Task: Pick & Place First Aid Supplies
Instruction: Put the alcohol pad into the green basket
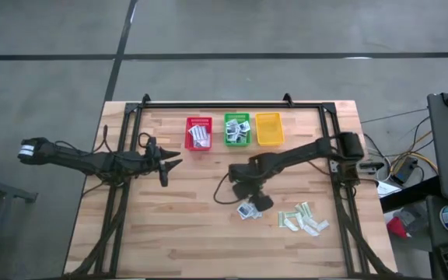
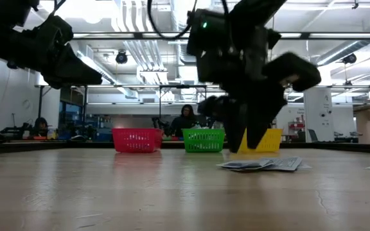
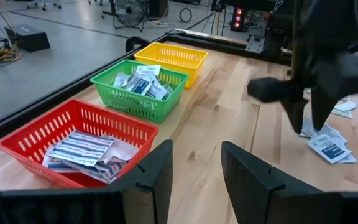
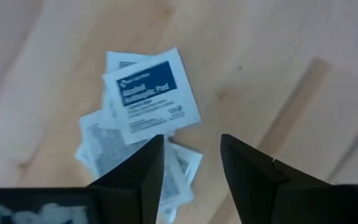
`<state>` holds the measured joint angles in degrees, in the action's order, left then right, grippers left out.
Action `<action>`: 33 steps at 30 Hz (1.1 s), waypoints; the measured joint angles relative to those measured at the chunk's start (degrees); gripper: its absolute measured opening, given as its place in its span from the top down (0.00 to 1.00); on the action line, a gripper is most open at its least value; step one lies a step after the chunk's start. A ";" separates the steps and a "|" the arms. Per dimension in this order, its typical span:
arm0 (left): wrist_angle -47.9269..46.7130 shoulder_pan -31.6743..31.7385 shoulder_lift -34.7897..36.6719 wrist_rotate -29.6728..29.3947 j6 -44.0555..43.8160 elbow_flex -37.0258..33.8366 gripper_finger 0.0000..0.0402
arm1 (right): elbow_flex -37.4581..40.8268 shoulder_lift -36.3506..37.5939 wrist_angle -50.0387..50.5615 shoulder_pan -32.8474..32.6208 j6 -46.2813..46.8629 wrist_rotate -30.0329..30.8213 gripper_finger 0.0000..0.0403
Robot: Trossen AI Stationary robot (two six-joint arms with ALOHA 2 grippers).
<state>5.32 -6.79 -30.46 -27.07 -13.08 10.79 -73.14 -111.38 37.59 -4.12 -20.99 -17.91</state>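
Over table centre, right gripper [image 1: 249, 196] hangs above square white-blue packets [image 4: 151, 96], fingers parted, nothing held. High view shows pale green-beige strips [image 1: 303, 218] nearby. Left gripper [image 3: 194, 165] waits apart, spread, empty, facing red basket [image 3: 73, 118].

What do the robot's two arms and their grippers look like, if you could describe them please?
Both arms are dark, nearly black, slim and jointed. The left arm carries a white band near its outer end. The right arm trails a thin black cable. The left gripper and right gripper have two flat, dark, tapering fingers each.
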 joint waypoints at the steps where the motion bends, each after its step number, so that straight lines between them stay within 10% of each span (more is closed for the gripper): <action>1: -0.06 0.00 -0.04 0.00 0.00 0.00 0.67 | -0.38 -1.02 -0.05 -0.02 -0.23 0.01 0.62; 33: -0.23 -0.01 -2.07 0.00 -0.23 0.00 0.67 | -5.44 -5.22 -0.17 -2.88 0.02 3.02 0.72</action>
<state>5.09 -6.80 -32.53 -27.07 -13.31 10.79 -78.59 -116.61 37.42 -7.00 -20.96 -14.90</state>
